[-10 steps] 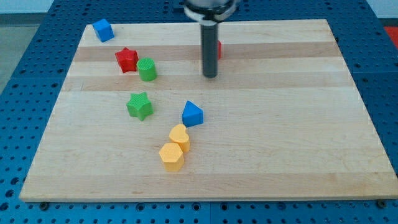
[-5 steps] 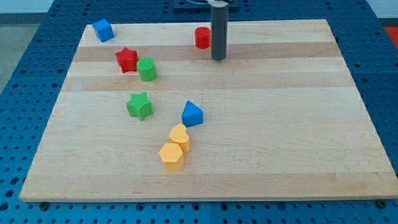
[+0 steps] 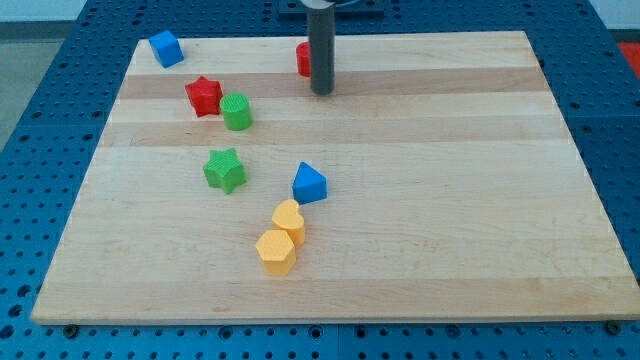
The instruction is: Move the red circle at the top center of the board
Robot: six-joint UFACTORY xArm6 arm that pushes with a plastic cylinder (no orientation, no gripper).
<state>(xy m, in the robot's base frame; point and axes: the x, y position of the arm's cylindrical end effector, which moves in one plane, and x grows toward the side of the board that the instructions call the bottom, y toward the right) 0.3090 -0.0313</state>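
The red circle (image 3: pixel 302 59) sits near the board's top edge, a little left of centre, partly hidden behind my rod. My tip (image 3: pixel 321 91) rests on the board just right of and below the red circle, touching or nearly touching it. The rod rises straight up out of the view's top.
A blue block (image 3: pixel 165 48) lies at the top left corner. A red star (image 3: pixel 203 96) and a green cylinder (image 3: pixel 237 111) sit together at left. A green star (image 3: pixel 225 170), a blue triangle (image 3: pixel 309 183) and two yellow blocks (image 3: pixel 288 219) (image 3: pixel 275 252) lie lower.
My tip has moved up from mid-board to the top, then left. The red circle has slid left and slightly up along the top edge. Other blocks are unmoved.
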